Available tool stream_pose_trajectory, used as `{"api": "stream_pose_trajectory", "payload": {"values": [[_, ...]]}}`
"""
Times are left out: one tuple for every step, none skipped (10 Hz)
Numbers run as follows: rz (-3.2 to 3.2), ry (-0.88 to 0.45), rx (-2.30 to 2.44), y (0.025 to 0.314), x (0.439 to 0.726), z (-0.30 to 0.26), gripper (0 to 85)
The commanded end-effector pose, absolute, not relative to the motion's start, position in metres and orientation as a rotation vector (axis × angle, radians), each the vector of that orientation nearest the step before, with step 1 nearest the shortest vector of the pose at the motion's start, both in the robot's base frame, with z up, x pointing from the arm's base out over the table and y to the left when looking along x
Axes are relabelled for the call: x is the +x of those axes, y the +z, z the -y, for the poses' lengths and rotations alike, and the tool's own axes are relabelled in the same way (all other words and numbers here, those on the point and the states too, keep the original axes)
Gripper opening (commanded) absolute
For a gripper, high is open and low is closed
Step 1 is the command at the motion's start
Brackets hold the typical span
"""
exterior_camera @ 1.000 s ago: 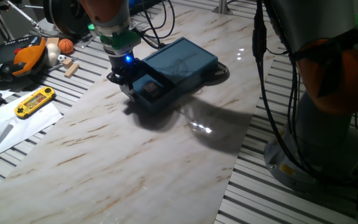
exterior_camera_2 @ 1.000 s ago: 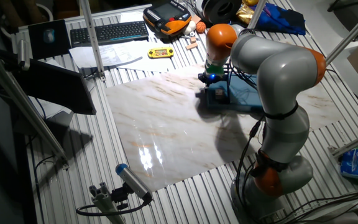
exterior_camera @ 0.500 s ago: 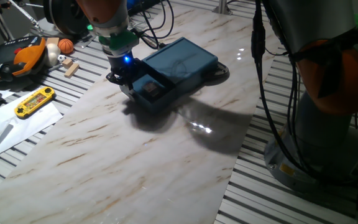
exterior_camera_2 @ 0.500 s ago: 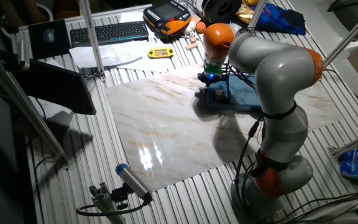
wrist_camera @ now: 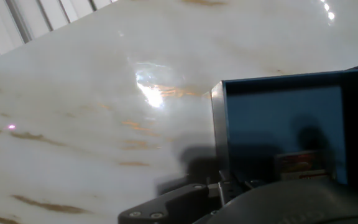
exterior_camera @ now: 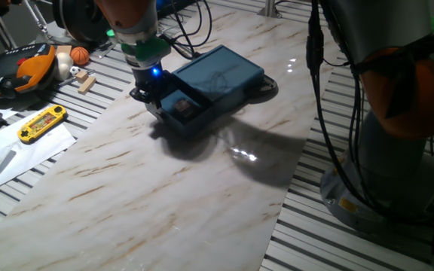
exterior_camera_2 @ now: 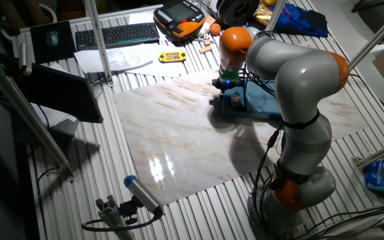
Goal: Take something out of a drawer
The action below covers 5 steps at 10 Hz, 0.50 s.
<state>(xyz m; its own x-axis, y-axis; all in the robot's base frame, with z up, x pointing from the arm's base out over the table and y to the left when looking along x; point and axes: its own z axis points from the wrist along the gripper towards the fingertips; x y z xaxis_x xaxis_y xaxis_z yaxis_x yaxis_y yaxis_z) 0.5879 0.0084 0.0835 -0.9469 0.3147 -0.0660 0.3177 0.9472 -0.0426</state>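
Hand view shows the packet (wrist_camera: pixel 301 163) lying flat on the floor of the pulled-out drawer (wrist_camera: pixel 278 124), nearer the box than the drawer's front wall, its red and pale print partly hidden by the dark body of the hand at the bottom of the picture. From one fixed view the same packet (exterior_camera: pixel 183 107) sits in the open drawer (exterior_camera: pixel 189 111), which sticks out of the dark blue box (exterior_camera: pixel 221 75) toward the near left side of the marble tabletop (exterior_camera: pixel 149 188). Nothing else can be made out inside the drawer. The gripper (exterior_camera: pixel 151 95) stands upright right at the drawer's front left corner, with a blue light glowing on its body above; its fingers are low beside the drawer wall, and they are closed. The box lies toward the far right part of the tabletop. Off the left edge, on the slatted bench, lie a yellow handheld game (exterior_camera: pixel 42 123), a wooden block (exterior_camera: pixel 87 81) and a small orange ball (exterior_camera: pixel 79 55). In the other fixed view a keyboard (exterior_camera_2: pixel 115 35) sits beyond the far edge.
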Motion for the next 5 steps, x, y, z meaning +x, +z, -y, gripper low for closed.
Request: {"api": "stream_pose_trajectory", "payload": {"values": [[-3.053, -0.045, 0.455, 0.0836, 0.5879, -0.0085, 0.0], [-3.057, -0.045, 0.408, 0.0836, 0.5879, -0.0085, 0.0], [-3.049, -0.053, 0.395, 0.0836, 0.5879, -0.0085, 0.0], [-3.040, -0.048, 0.415, 0.0836, 0.5879, -0.0085, 0.0], [-3.043, -0.023, 0.466, 0.0836, 0.5879, -0.0085, 0.0]]}}
